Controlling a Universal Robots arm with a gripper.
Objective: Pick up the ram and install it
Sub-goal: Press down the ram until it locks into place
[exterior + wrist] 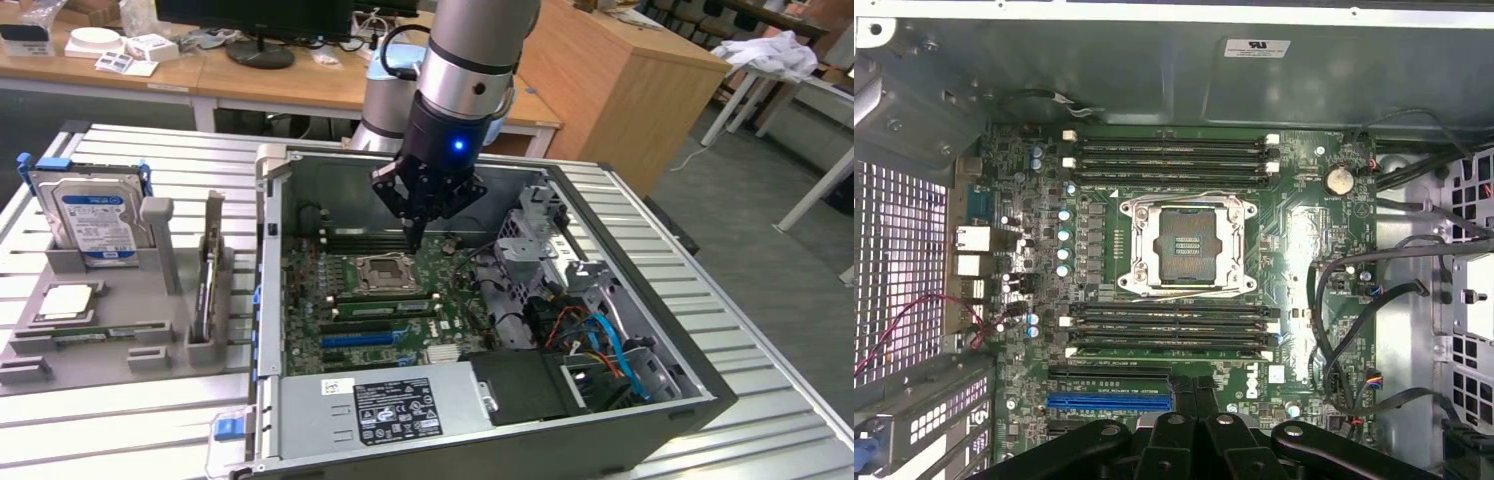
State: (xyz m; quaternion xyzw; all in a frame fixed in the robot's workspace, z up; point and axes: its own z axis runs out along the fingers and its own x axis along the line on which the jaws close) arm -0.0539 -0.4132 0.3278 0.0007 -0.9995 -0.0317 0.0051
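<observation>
Hand (416,238) closed, empty, above motherboard (387,300).

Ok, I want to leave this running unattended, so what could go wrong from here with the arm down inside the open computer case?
1. The black gripper is shut and low over the green motherboard, next to the open silver processor socket. A small slip could hit the socket.
2. Loose black cables lie close by and might snag the arm.
3. A narrow green stick lies in the grey holder outside the case, so the gripper may be empty.
</observation>
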